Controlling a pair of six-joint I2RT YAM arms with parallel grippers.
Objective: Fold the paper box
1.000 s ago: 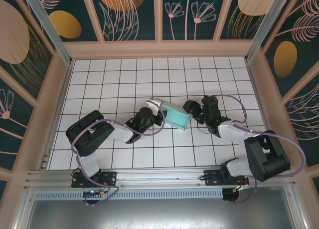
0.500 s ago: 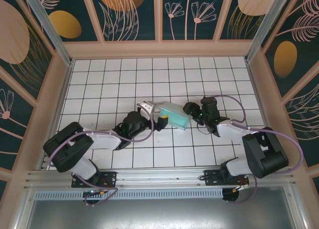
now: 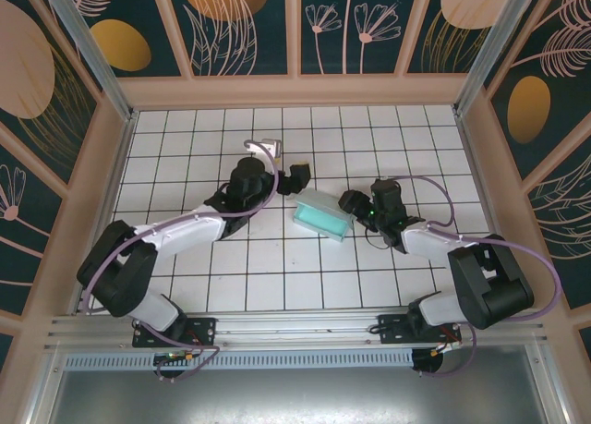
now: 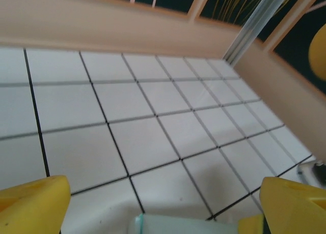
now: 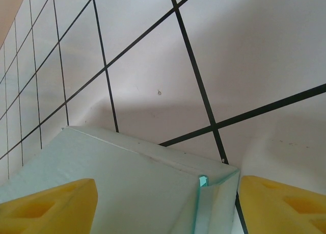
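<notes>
Now my left claw point(image 3: 281, 161), spread wide, has backed off the pale mint paper box point(image 3: 321, 213), that fold apparently set; right claw point(image 3: 350, 202) straddles its end, grip unclear.

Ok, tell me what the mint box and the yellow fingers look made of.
The paper box: thin matte card, probably paper; the cut edge at its folded corner looks sheet-thin. The yellow fingers: likely moulded plastic, smooth and slightly satin, with a recessed pocket; could be printed.
</notes>
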